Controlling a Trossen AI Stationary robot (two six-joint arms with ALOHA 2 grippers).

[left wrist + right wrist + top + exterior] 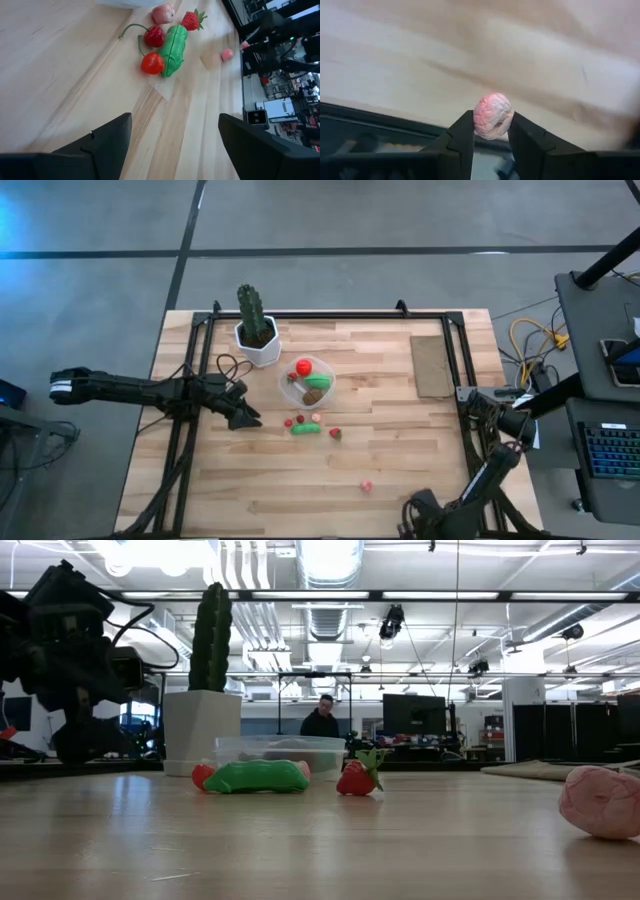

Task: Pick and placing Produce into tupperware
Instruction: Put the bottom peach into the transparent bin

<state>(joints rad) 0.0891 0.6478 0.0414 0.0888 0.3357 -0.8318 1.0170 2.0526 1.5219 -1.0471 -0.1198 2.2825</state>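
The clear tupperware [307, 384] stands mid-table and holds a red ball, a brown oval and a green piece. In front of it lie a green oblong [306, 429], two cherries [152, 62], a pale pink bit [163, 13] and a strawberry [356, 778]. Another pink bit [367, 486] rests nearer the near edge. My left gripper [175, 120] is open, just left of this cluster. My right gripper [491, 132], near the table's near edge at the right [412, 505], is shut on a pink bumpy piece. My right gripper pinches a small pink bumpy piece [492, 116] between its two fingertips [465, 132], one on each side of it. The piece sits at their free ends. Blurred table and a dark edge show behind it. The gripper hides it in the high view.
A tall cactus in a white pot [257, 330] stands just beyond the tupperware on its left. A brown mat [432, 365] lies at the far right. Black frame rails [330, 314] border the table. A person [322, 718] sits in the room behind.
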